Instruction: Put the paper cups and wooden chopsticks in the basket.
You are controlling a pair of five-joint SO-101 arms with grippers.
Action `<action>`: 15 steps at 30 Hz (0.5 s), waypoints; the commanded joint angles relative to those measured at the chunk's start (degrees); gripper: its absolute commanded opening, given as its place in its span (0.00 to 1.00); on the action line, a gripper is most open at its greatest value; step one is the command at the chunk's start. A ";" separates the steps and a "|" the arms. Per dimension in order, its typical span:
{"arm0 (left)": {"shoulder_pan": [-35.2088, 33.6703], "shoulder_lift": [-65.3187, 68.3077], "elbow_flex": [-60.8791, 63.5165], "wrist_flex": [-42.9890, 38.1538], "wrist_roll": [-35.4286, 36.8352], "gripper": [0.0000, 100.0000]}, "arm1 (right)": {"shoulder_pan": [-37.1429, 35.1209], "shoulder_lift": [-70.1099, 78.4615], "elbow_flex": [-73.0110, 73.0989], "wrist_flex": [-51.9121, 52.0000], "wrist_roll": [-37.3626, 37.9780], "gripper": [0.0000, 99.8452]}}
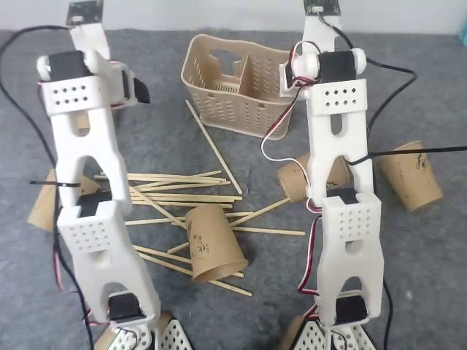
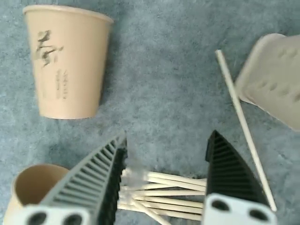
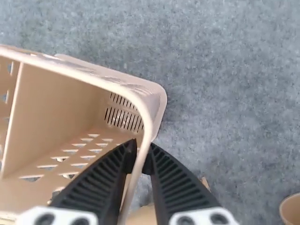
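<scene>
The cups (image 2: 68, 65) are matt paper. The chopsticks (image 1: 182, 178) are plain smooth wood. The basket (image 3: 61, 108) is smooth plastic. The worktop (image 2: 164, 70) wears rough grey cloth.

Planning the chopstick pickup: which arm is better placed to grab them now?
Left. The left gripper hangs near the chopsticks, jaws open, so it probably only needs to move back, turn and descend. The right gripper has its jaws shut on the basket wall.
</scene>
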State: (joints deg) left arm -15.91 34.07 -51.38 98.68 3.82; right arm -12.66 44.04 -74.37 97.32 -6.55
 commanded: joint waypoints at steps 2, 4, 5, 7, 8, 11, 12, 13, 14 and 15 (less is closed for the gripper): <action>5.36 -0.53 -10.86 1.05 1.49 0.26 | 0.40 -1.71 -0.18 -1.63 1.23 0.01; 7.82 -0.53 -14.11 1.05 1.49 0.26 | 0.31 -1.71 0.00 -1.36 1.23 0.01; 9.14 -0.70 -15.43 1.14 1.49 0.26 | 0.31 -1.71 0.18 -1.27 1.23 0.01; 11.08 -1.05 -17.80 1.14 3.25 0.26 | 0.31 -1.63 0.26 -1.27 1.23 0.01; 11.69 -1.05 -19.38 1.23 3.96 0.26 | 0.31 -1.54 0.35 -1.27 1.23 0.01; 11.96 -1.14 -24.66 1.85 4.66 0.26 | 0.22 -0.57 0.18 -1.27 1.23 0.01; 11.96 -1.14 -26.24 1.85 4.66 0.26 | 0.13 -0.04 0.09 -1.27 1.23 0.01; 11.96 -1.14 -27.47 1.85 4.66 0.26 | 0.04 0.31 0.18 -1.27 1.23 0.01; 12.13 -1.14 -28.26 1.85 4.66 0.26 | -0.04 0.84 0.18 -1.27 1.23 0.01; 12.40 -1.14 -28.53 1.85 4.66 0.26 | -0.04 1.45 0.00 -1.27 1.23 0.01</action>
State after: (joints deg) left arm -4.22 34.07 -74.77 98.77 7.60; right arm -12.57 45.19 -74.37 96.18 -6.11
